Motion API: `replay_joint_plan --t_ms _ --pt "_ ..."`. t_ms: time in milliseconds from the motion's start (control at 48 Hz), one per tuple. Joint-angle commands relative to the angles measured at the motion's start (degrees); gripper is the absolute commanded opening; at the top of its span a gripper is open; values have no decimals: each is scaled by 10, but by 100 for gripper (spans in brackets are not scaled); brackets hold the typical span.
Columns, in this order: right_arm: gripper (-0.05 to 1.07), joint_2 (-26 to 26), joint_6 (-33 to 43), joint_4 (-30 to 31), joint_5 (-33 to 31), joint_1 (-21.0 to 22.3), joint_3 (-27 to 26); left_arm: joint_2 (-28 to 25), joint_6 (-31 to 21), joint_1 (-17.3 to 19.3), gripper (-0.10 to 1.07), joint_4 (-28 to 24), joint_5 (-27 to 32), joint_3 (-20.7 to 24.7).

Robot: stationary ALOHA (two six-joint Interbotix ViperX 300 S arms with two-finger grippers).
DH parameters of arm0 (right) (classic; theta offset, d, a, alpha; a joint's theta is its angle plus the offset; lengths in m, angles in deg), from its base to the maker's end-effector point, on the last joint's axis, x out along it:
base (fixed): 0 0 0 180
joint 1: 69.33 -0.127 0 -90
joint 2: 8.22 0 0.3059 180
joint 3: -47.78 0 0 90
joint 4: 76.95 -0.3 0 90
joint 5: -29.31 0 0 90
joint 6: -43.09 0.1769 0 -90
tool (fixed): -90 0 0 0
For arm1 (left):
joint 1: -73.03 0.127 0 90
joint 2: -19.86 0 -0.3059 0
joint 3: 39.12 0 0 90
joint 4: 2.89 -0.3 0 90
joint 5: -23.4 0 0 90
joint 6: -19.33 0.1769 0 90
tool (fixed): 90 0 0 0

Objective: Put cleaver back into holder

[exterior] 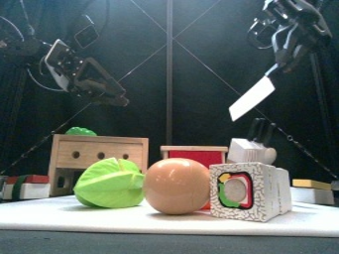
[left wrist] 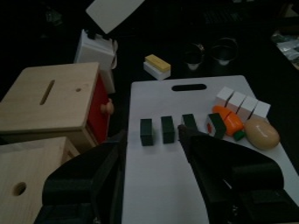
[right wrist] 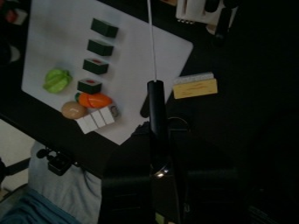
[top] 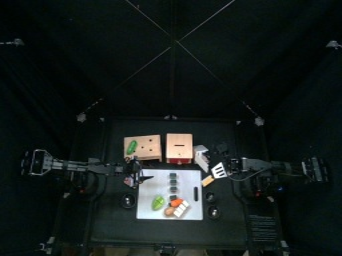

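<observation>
1. Cleaver (exterior: pixel 252 97) is up in the air, well clear of the table, blade tilted; in the right wrist view it runs edge-on as a thin line (right wrist: pixel 155 44) out from the jaws.
2. Right gripper (exterior: pixel 280 62) is closed narrowly on the cleaver's dark handle; blade hangs down and toward the middle from it.
3. Holder (top: pixel 179 146), white, sits at the back of the table, beside a tan wooden block (top: pixel 143 148). From above, the cleaver (top: pixel 214 176) lies off to the holder's right, past the right edge of the white cutting board (top: pixel 144 205).
4. The pale holder with dark handles stands behind the toy food.
5. Board carries a row of dark sushi rolls (left wrist: pixel 169 130), white-topped pieces and an orange-brown piece (left wrist: pixel 263 133).
6. Left gripper (left wrist: pixel 156 171) hovers above the board's back left corner, jaws spread wide, gripping nothing.
</observation>
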Motion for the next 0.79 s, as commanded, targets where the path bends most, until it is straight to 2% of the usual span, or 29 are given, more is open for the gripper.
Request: replay_joint_plan --t_ms 0,167,458,771 --pt "28 -7 -17 -2 -27 30 -32 4 0 2 87 5 -3 4" --pt "28 -14 -27 -14 -53 56 -44 4 0 2 87 7 -1 0" --pt "28 -63 -73 -87 -59 75 -54 4 1 2 86 8 4 0" --pt "28 -69 -83 -71 -81 95 -58 4 1 2 87 7 8 -4"
